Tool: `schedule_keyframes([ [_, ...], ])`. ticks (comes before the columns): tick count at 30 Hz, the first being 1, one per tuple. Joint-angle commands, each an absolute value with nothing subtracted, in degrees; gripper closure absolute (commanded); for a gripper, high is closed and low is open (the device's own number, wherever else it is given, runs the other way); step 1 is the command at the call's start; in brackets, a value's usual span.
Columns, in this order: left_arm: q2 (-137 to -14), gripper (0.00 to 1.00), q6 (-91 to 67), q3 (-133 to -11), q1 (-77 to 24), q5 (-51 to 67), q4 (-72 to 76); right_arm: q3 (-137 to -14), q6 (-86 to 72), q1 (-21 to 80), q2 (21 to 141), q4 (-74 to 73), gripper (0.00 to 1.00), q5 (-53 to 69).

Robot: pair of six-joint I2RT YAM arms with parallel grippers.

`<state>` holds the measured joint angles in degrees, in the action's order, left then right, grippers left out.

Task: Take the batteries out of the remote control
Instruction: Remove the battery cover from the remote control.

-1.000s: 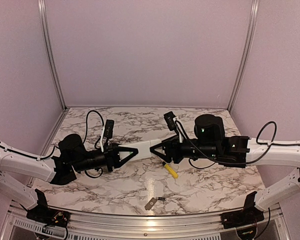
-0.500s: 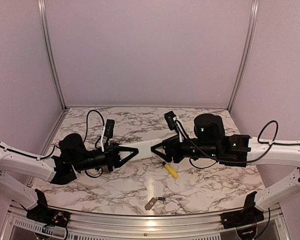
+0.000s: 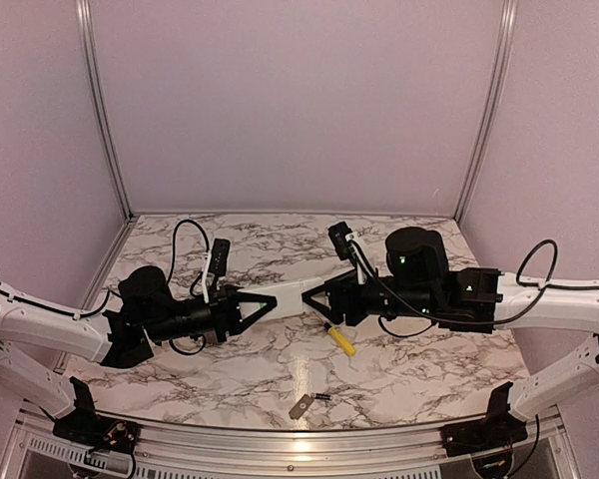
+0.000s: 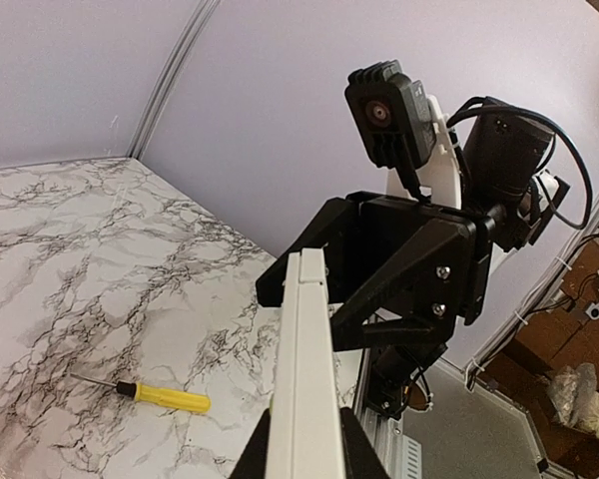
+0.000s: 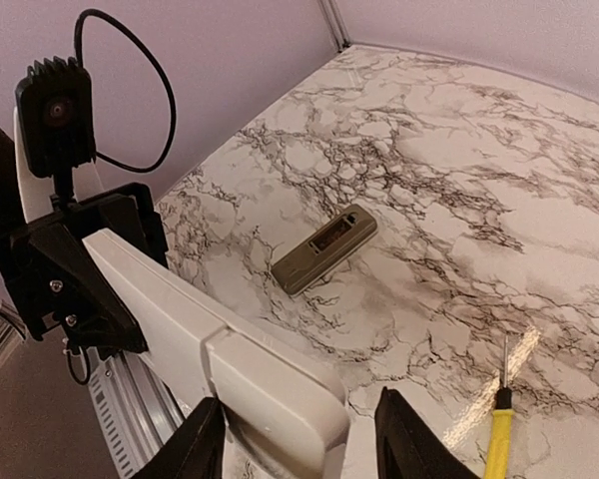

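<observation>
A long white remote (image 3: 288, 296) hangs in the air between my two grippers, above the marble table. My left gripper (image 3: 270, 302) is shut on one end; in the left wrist view (image 4: 304, 454) the remote (image 4: 304, 339) runs edge-on from between both fingers. My right gripper (image 3: 307, 296) is open around the other end. In the right wrist view (image 5: 295, 439) the remote (image 5: 180, 309) rests against the left finger (image 5: 205, 444), with a gap to the right one. A tiny dark slim cylinder (image 3: 322, 397), apparently a battery, lies near the front edge. The other batteries are not visible.
A yellow-handled screwdriver (image 3: 339, 340) lies on the table under the right gripper; it also shows in the left wrist view (image 4: 165, 396) and the right wrist view (image 5: 499, 439). A flat grey cover plate (image 3: 300, 406) lies near the front edge.
The right arm has shifted very slightly to the right. The remote stays held in the same place.
</observation>
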<state>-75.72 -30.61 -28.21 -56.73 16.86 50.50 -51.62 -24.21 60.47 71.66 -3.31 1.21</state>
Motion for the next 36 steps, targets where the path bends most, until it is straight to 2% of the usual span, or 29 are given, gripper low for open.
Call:
schedule_keyframes([
  [1, -75.05, 1.00, -29.56, -30.18, -56.98, 16.10, 51.17, -54.37, -24.43, 60.29, 71.84, -3.62, 0.50, 4.04],
  [8, -75.05, 1.00, -28.79, -30.62, -56.96, 13.84, 49.21, -55.10, -24.87, 60.42, 71.64, -4.84, 0.47, 3.36],
  [16, -74.93, 1.00, -28.65, -30.68, -57.00, 13.44, 48.82, -57.44, -24.95, 63.04, 73.95, -8.73, 0.46, -5.68],
  [22, -74.78, 1.00, -28.48, -30.67, -57.00, 13.19, 48.53, -58.02, -25.20, 63.11, 75.60, -9.28, 0.45, -7.75],
  [36, -74.48, 1.00, -28.36, -30.55, -57.00, 13.01, 48.43, -57.48, -25.14, 63.18, 76.24, -11.32, 0.53, -12.98],
])
